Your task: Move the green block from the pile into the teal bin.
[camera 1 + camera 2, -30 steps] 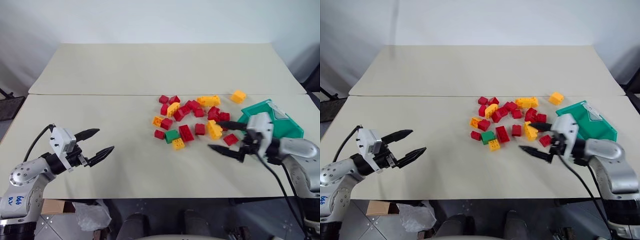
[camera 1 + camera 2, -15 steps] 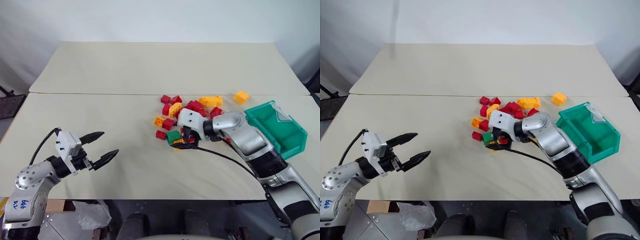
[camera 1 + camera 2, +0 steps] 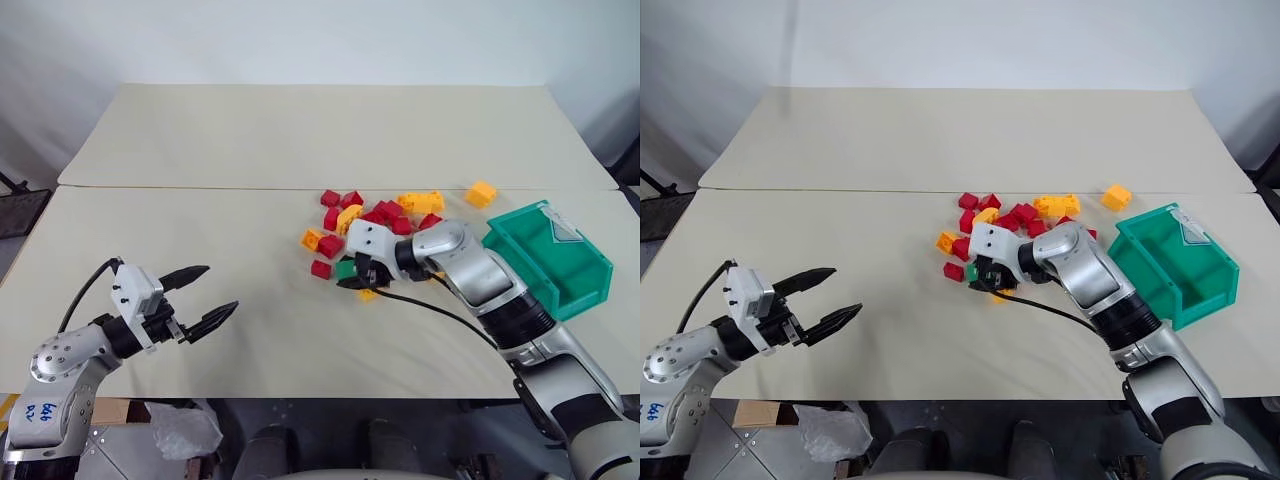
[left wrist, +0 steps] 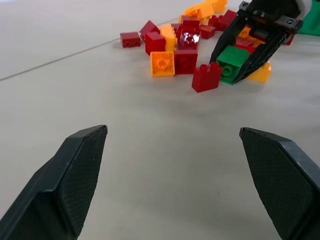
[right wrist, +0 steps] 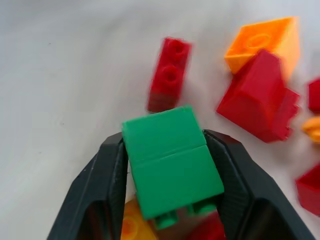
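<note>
Now the right gripper (image 5: pixel 170 185) clamps the green block (image 5: pixel 170 160) at the pile's (image 3: pixel 385 225) near left edge; the teal bin (image 3: pixel 555 265) sits right; the left gripper (image 3: pixel 205 298) hangs open over bare table (image 3: pixel 250 150).

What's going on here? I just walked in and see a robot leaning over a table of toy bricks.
The robot is sorting bricks. Its right gripper has its two fingers closed on the green block at the near edge of the pile, low at the table. The teal bin, where the block belongs, stands on the table beyond the pile to the robot's right. The left gripper hangs open over bare table, apart from the bricks.
</note>
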You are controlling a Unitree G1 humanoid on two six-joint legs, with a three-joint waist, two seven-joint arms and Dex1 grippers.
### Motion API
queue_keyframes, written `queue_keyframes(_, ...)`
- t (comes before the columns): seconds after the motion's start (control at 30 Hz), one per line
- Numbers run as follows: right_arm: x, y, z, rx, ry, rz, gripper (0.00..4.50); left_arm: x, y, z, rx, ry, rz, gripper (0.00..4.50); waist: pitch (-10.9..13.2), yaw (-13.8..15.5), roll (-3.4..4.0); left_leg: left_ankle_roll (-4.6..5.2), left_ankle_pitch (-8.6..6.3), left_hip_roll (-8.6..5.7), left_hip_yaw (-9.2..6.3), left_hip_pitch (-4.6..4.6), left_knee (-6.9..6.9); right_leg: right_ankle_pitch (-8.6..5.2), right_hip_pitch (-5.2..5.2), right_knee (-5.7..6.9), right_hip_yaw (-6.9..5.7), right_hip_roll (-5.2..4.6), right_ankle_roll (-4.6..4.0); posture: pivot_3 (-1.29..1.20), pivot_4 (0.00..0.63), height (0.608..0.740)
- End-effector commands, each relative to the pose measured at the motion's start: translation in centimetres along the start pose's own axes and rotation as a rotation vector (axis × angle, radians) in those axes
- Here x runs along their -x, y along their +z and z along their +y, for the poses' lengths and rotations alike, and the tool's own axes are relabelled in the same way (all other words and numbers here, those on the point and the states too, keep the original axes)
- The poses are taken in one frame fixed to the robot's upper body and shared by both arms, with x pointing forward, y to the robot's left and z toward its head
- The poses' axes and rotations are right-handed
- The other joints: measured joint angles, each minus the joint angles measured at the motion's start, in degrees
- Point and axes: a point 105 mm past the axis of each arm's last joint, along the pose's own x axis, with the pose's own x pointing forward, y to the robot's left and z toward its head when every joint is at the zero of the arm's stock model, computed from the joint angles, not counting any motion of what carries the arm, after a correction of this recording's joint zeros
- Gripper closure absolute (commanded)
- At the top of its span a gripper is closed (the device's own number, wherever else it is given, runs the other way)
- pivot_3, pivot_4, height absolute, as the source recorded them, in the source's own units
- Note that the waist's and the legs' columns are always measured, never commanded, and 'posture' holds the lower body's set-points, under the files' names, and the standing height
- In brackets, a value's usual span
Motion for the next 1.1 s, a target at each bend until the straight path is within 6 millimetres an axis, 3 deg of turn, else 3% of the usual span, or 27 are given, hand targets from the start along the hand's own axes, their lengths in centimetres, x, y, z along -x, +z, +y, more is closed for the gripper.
queue_keyframes(0.03, 2.9, 2.6, -0.9, 0.092, -0.067, -0.182, 2.5, -0.8, 1.8, -0.9, -0.108, -0.062, -0.052, 0.0, 0.0, 0.03, 0.0, 0.0, 0.0, -0.01, 0.0, 0.0, 0.0, 0.0, 0.0, -0.01, -0.01, 0.0, 0.0, 0.0, 0.15, 0.74)
queue_keyframes(0.13, 6.2, 2.4, -0.8, 0.089, -0.125, -0.329, 2.5, -2.9, 4.3, -2.3, -0.124, -0.14, -0.134, 0.0, 0.02, 0.48, -0.03, 0.0, 0.0, -0.04, -0.07, -0.03, -0.01, 0.01, 0.04, -0.03, -0.09, 0.0, 0.01, 0.0, 0.15, 0.74)
queue_keyframes(0.27, 13.3, 0.8, -3.7, -0.098, -0.485, -0.563, 2.5, -5.6, 5.9, -3.6, -0.087, -0.225, -0.213, 0.0, 0.01, 0.86, -0.03, 0.02, -0.01, -0.09, -0.03, -0.01, 0.02, 0.06, 0.15, -0.09, -0.07, -0.04, 0.11, 0.0, 0.15, 0.74)
queue_keyframes(0.43, 20.5, -3.4, -5.0, -0.164, -0.84, -0.515, 2.5, -7.8, 6.0, -4.3, -0.06, -0.299, -0.239, 0.0, 0.01, 0.85, -0.03, 0.03, 0.0, -0.05, 0.05, 0.08, 0.04, 0.07, 0.22, -0.11, -0.05, 0.06, 0.13, 0.0, 0.15, 0.74)
queue_keyframes(0.5, 21.8, -4.4, -4.6, -0.173, -0.878, -0.49, 2.5, -8.2, 5.9, -4.1, -0.053, -0.309, -0.239, 0.0, 0.01, 0.74, -0.03, 0.03, 0.01, -0.08, 0.12, 0.11, 0.03, 0.07, 0.23, -0.12, -0.02, 0.09, 0.13, 0.0, 0.15, 0.74)
queue_keyframes(0.6, 20.9, -3.7, -3.4, -0.17, -0.795, -0.491, 2.5, -8.1, 5.4, -3.5, -0.049, -0.309, -0.217, 0.0, 0.01, -0.01, -0.02, 0.01, 0.01, -0.06, 0.22, 0.17, 0.02, 0.07, 0.23, -0.13, 0.05, 0.17, 0.13, 0.0, 0.15, 0.74)
queue_keyframes(0.7, 17.7, -3.4, -1.8, -0.179, -0.596, -0.398, 2.5, -7.6, 4.6, -2.9, -0.049, -0.3, -0.183, 0.0, 0.02, -0.42, 0.01, 0.01, 0.03, 0.12, 0.3, 0.23, 0.03, 0.07, 0.23, -0.1, 0.12, 0.19, 0.13, 0.0, 0.15, 0.74)
queue_keyframes(0.8, 14.4, -2.4, -0.4, -0.193, -0.412, -0.354, 1.87, -6.6, 3.4, -2.3, -0.061, -0.275, -0.134, 0.0, 0.02, -0.4, 0.01, 0.04, 0.05, 0.13, 0.29, 0.23, 0.07, 0.07, 0.24, -0.1, 0.16, 0.17, 0.13, 0.0, 0.15, 0.74)
queue_keyframes(1.0, 9.3, 0.5, 1.4, -0.116, -0.17, -0.303, 0.02, -3.5, 0.9, -0.9, -0.056, -0.175, -0.039, 0.0, 0.02, 0.05, 0.01, 0.05, 0.05, 0.1, 0.16, 0.16, 0.09, 0.07, 0.22, -0.16, 0.12, 0.09, 0.13, 0.0, 0.15, 0.74)
queue_keyframes(1.1, 6.4, 1.0, 1.6, -0.083, -0.085, -0.177, 0.02, -1.5, -0.5, -0.4, -0.036, -0.126, 0.017, 0.0, 0.02, -0.03, 0.02, 0.05, 0.04, 0.09, 0.11, 0.14, 0.07, 0.07, 0.22, -0.21, 0.08, 0.04, 0.13, 0.0, 0.15, 0.74)
